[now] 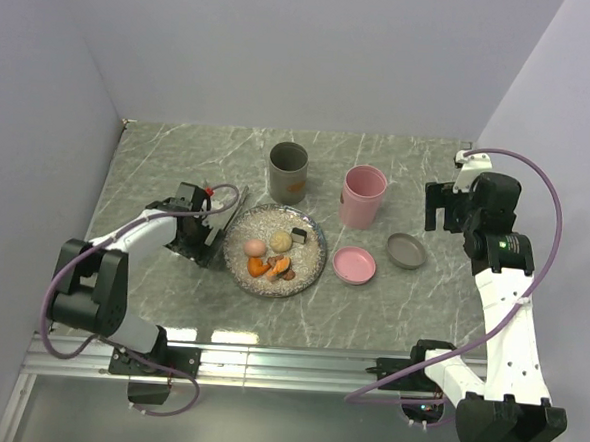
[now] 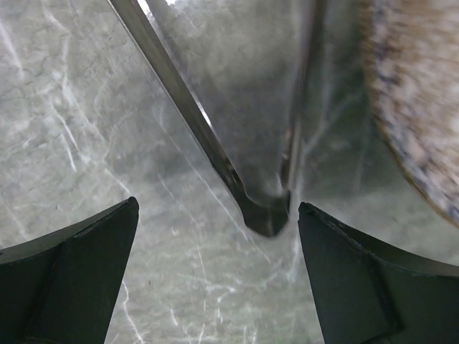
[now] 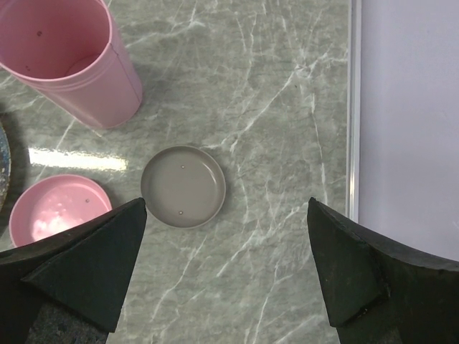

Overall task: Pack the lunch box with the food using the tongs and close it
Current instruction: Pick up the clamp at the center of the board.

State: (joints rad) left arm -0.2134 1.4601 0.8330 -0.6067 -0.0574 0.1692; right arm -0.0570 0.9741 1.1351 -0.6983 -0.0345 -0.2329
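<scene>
Looking down from above, we see the left gripper (image 1: 204,235) low over the marbled table (image 1: 158,163), just beside the left rim of the speckled plate (image 1: 308,270); its jaws stand spread wide and grasp nothing. In the left wrist view the tongs (image 2: 206,132) lie flat on the table; their joined end sits between the two dark fingers (image 2: 79,265) and touches neither; the two slim arms run away from the camera in a narrow V, and the plate's edge shows just to their right.

All the food is on the plate; the pink egg (image 1: 254,248) lies at the left, the beige ball (image 1: 281,240) beside it, the dark cube (image 1: 298,235) towards the back right, and the orange chunks (image 1: 270,268) at the front.

The right gripper (image 3: 226,287) hangs above the right side of the table, well apart from the plate; its jaws are fully apart and it carries nothing. Under it we see a shallow grey lid (image 3: 183,186), a pink lid (image 3: 57,208) near its left, and an upright pink tub (image 3: 68,57) beyond them; a grey tub (image 1: 288,171) stands upright behind the plate.
</scene>
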